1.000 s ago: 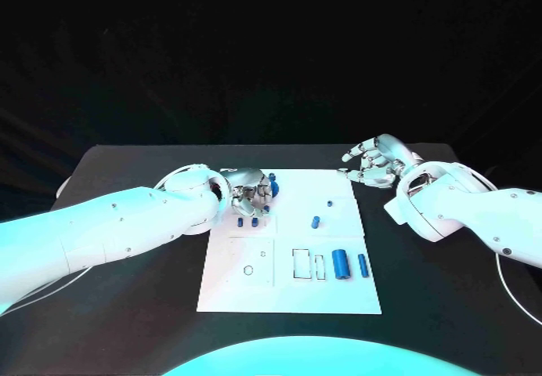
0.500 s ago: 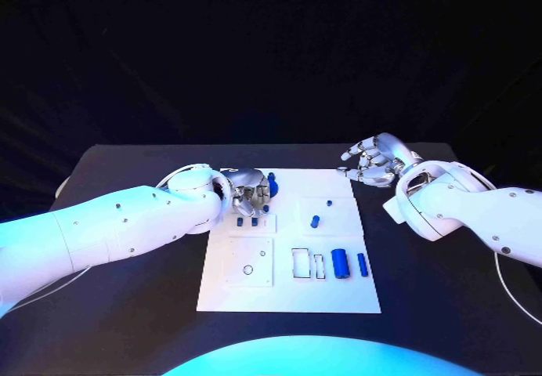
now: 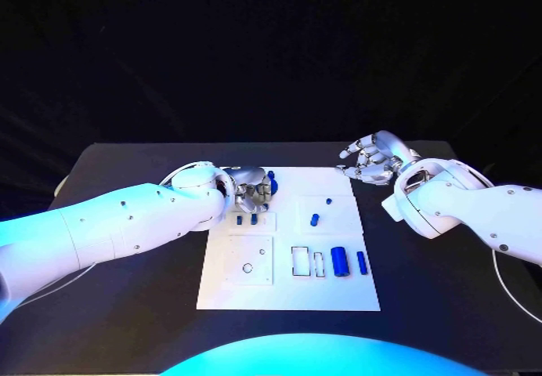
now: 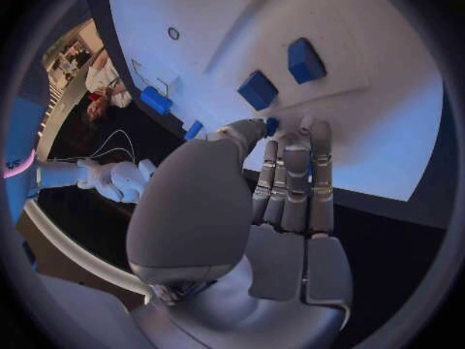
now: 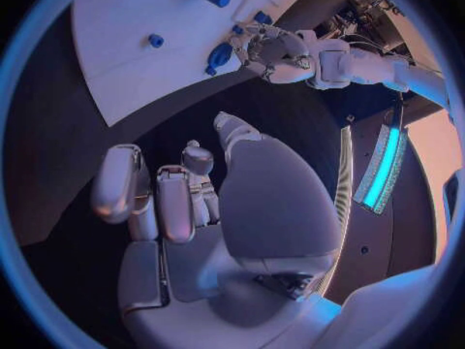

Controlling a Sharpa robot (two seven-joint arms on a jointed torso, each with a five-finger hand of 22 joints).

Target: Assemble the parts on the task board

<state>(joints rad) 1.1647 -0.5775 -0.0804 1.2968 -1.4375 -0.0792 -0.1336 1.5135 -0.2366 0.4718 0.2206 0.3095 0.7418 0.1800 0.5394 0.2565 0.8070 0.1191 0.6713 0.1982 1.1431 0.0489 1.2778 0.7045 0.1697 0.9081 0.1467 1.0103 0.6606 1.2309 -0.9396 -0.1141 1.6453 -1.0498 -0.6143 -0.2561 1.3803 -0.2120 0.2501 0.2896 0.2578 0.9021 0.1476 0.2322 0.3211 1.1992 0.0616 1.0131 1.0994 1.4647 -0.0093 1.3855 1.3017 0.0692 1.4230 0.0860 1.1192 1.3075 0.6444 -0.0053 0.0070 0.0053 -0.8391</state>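
The task board [image 3: 289,290] is a flat, smooth white plate lying in the middle of the matt black table [image 3: 124,313], its long side running away from the robot. Shallow outlined recesses mark its surface: an oval one and a small round one on the near left panel, rectangular ones near the middle. The parts are small glossy blue pieces. A thick blue cylinder [image 3: 340,262] and a thinner blue rod [image 3: 363,263] lie side by side at the near right of the board, just beside an outlined rectangular slot [image 3: 301,262]. Two small blue pegs [image 3: 316,221] sit further back on the right half, one behind the other. Two short blue blocks [image 3: 255,222] stand close together on the left half, just in front of the left hand [image 3: 251,193]. That silver metal hand reaches over the board's far left corner with its fingers [image 4: 293,186] drawn together and curled downward, their tips at the board beside a small blue part [image 4: 272,125]; whether they actually pinch it I cannot tell. The right hand [image 3: 373,159] hangs above the bare table just off the board's far right corner, its fingers loosely curled and apart, with nothing in them.
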